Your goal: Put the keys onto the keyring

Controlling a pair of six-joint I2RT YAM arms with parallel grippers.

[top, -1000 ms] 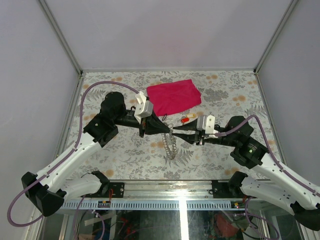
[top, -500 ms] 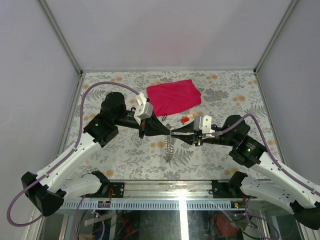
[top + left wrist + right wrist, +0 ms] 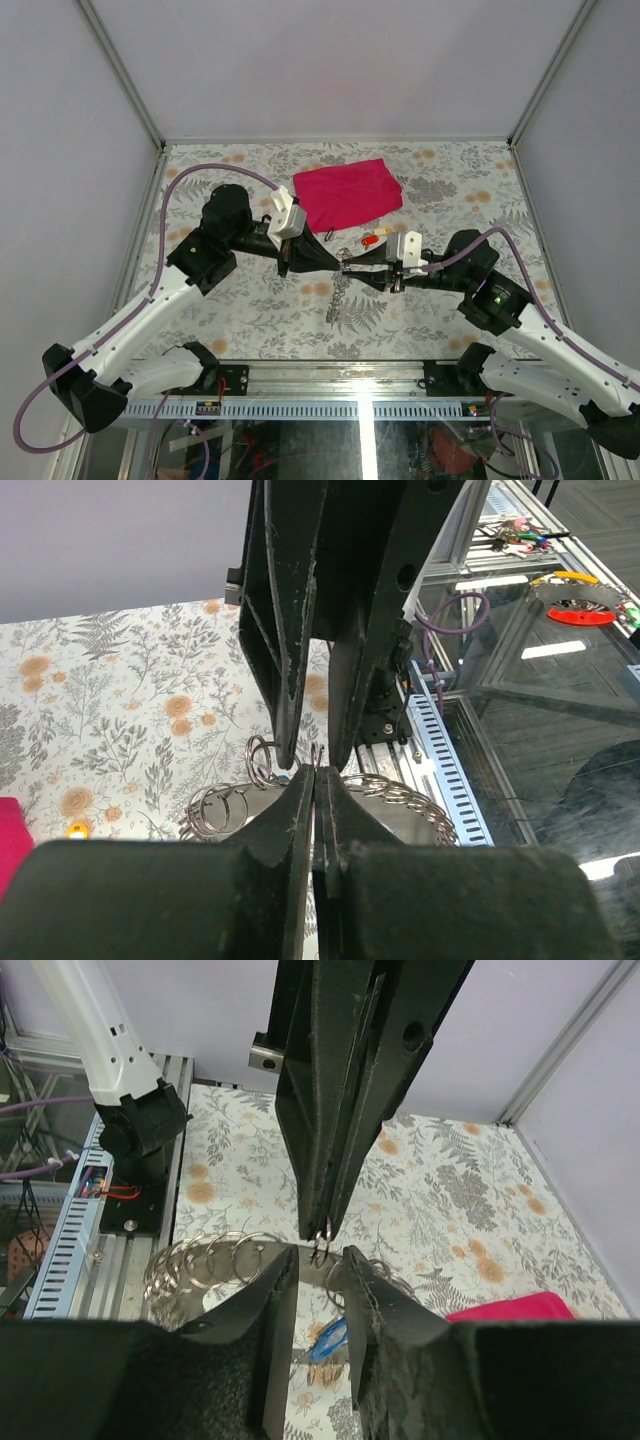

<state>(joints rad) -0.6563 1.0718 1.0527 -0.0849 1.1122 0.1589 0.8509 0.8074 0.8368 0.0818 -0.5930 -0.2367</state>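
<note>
The keyring [image 3: 338, 298] hangs over the middle of the table as a silver band strung with several small wire rings [image 3: 205, 1258]. My left gripper [image 3: 338, 268] is shut on the thin wire at the keyring's [image 3: 392, 818] top edge, seen in the left wrist view. My right gripper [image 3: 347, 268] faces it tip to tip. Its fingers [image 3: 275, 1290] stand open on either side of the pinched wire loop [image 3: 321, 1240]. A blue-headed key [image 3: 328, 1338] hangs from the keyring under the jaws. An orange-headed key [image 3: 370, 240] lies just behind the grippers.
A crimson cloth [image 3: 346, 194] lies flat at the back centre of the flowered table [image 3: 450, 180]. Metal frame posts [image 3: 120, 70] and pale walls close in the sides. The aluminium rail [image 3: 330, 405] with the arm bases runs along the near edge.
The right arm has edged slightly left toward the left gripper. The hanging keyring's lower end has swung leftward. The left gripper keeps its hold.
</note>
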